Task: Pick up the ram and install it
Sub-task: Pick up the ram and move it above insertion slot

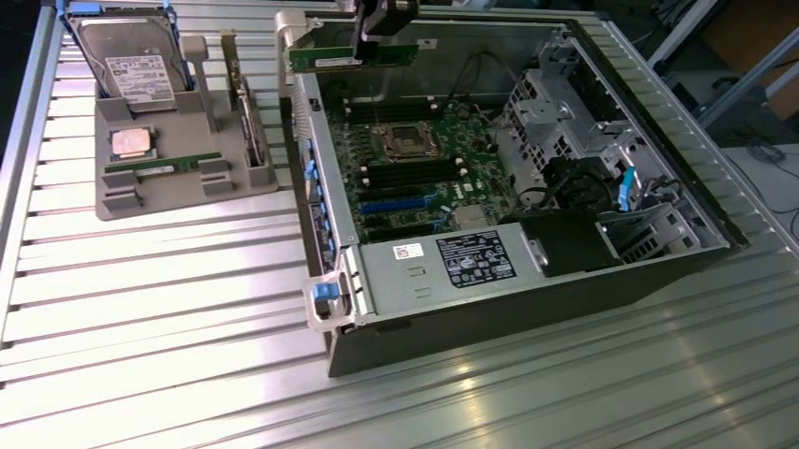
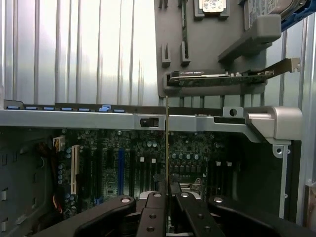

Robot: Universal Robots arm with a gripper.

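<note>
My gripper [image 1: 378, 45] hangs over the far end of the open computer case [image 1: 337, 281], shut on the ram [image 1: 337, 59], a long green stick held level above the motherboard [image 1: 418, 154]. In the wrist view the ram [image 2: 167, 143] is seen edge-on as a thin line rising from between the black fingers [image 2: 154, 207] of the gripper [image 2: 167, 191]. The dark memory slots [image 1: 413, 175] lie below, beside the CPU socket [image 1: 406, 138]. A second, alike green stick [image 1: 175, 166] lies in the grey holder [image 1: 187, 192] at the exterior view's left.
The grey holder also carries a hard drive [image 1: 138, 61], a silver CPU chip [image 1: 131, 142] and an upright expansion card [image 1: 246, 108]. Inside the case are a power supply [image 1: 456, 262], drive cages [image 1: 562, 94] and cables. The case's metal side rail [image 2: 98, 119] lies between gripper and holder.
</note>
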